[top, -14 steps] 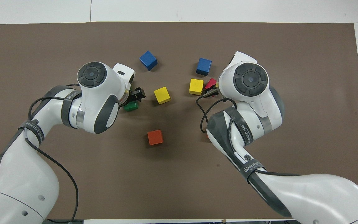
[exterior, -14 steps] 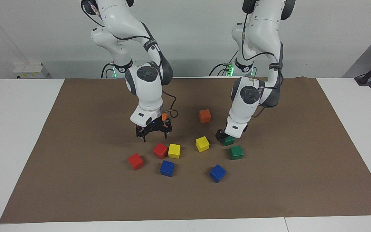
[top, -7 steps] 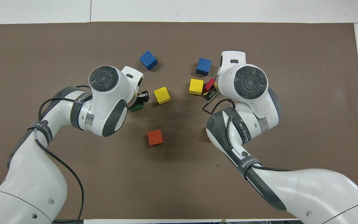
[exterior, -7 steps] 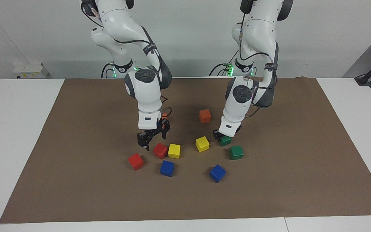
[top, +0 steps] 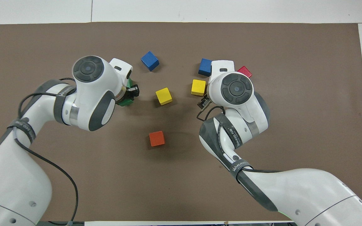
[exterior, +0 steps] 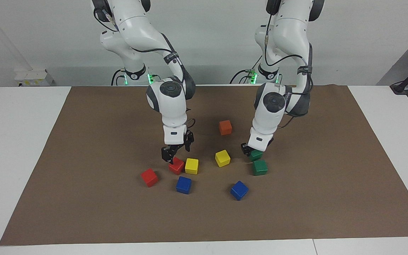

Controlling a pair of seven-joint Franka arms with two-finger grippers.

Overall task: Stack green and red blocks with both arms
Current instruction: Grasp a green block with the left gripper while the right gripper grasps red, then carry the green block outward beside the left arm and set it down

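Left end effector holds a green block clamped between its fingers, raised off the brown mat that covers the tabletop. Close by on the mat, farther from the robots, sits the second green block; the held block is beside that block, on the side nearer the robots, not above it. In the overhead view the left end effector shows at the wrist's rim with the green block partly hidden under the arm.

Right end effector is down at a red block, its fingers spread to either side of the block's upper part; whether they press on it I cannot tell. This red block touches a yellow block on the side toward the left arm's end. The other red block lies near the right end effector, toward the right arm's end and farther from the robots. A blue block lies just past the red-yellow pair.

Between the two end effectors rests another yellow block, with an orange block nearer the robots and a second blue block farther out.
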